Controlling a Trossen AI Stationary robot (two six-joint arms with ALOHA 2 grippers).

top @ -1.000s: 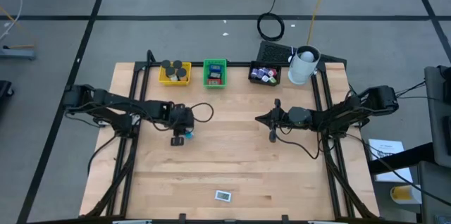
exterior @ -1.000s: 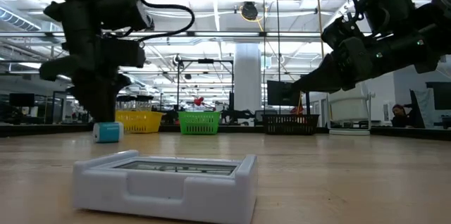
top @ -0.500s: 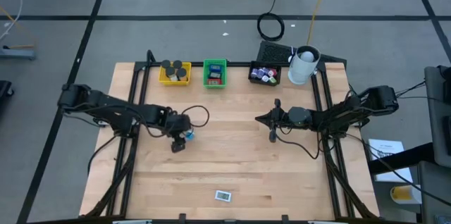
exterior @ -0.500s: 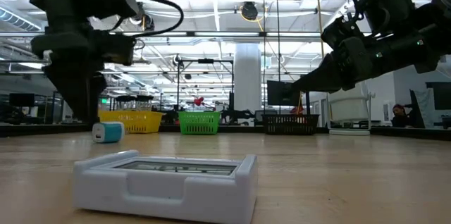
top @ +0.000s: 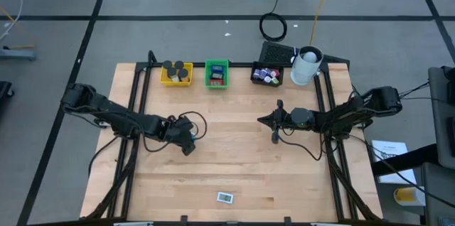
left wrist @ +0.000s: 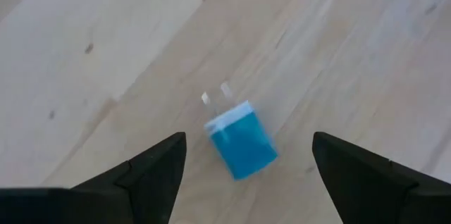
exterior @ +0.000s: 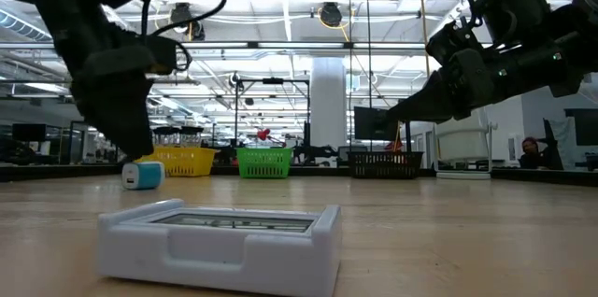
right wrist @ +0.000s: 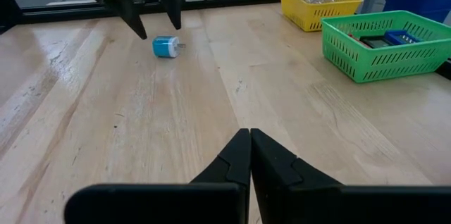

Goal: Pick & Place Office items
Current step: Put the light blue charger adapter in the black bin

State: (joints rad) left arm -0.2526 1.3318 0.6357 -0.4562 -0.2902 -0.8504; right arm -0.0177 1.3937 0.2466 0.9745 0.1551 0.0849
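Blue plug adapter (left wrist: 242, 140) lies on its side on the wooden table (top: 234, 155), loose below the spread fingers of the left gripper (left wrist: 243, 164), probably positioned for a grasp. Right gripper (right wrist: 249, 155), well apart, waits closed and empty.

Three trays stand in a row along the table's (top: 234, 162) far edge: one yellow tray (top: 175, 75), one green tray (top: 217, 73) and one black tray (top: 266, 74), with one white cup (top: 306, 66) just beside the black tray. Four clear jars with black lids stand in the yellow tray. On the open table below the left gripper lies one blue plug (left wrist: 241, 139), and one white case (top: 225, 197) lies well apart from it.
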